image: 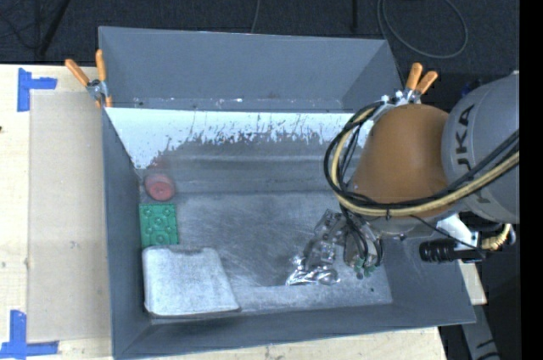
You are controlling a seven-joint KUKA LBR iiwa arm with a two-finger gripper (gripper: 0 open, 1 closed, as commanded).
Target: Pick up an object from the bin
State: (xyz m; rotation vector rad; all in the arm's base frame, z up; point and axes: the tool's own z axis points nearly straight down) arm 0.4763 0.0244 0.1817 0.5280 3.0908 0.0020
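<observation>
End effector [341, 246] hangs over crinkled silver foil [307, 275], bin's front.

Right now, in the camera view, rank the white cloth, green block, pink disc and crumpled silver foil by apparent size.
1. white cloth
2. green block and crumpled silver foil look alike; the foil is partly covered, so they stay unranked.
3. pink disc
</observation>
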